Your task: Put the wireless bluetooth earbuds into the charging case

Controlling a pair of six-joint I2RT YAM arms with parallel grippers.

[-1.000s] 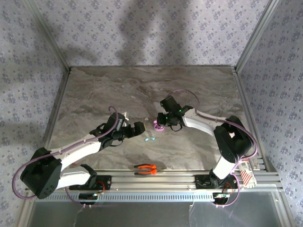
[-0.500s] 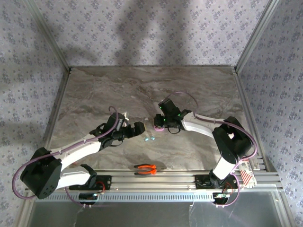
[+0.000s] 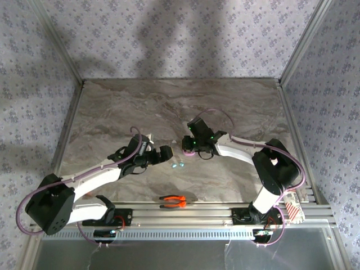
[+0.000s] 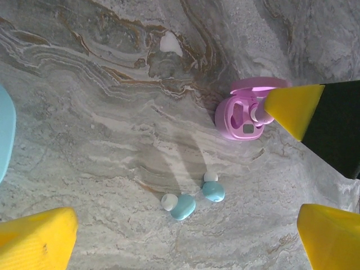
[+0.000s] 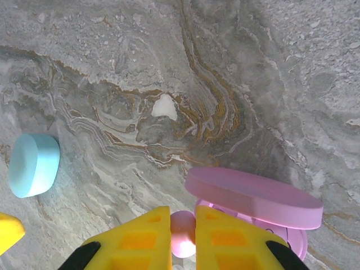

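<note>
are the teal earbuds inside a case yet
No, both teal earbuds lie loose on the marble table, apart from the open pink case.

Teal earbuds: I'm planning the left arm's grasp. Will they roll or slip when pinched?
The teal earbuds look rounded and glossy, so they would probably squirt from a pinch or skid on the smooth marble table. Being so small beside the pink case, they are likely light and easily nudged. Their white tips look soft, and may give slightly.
</note>
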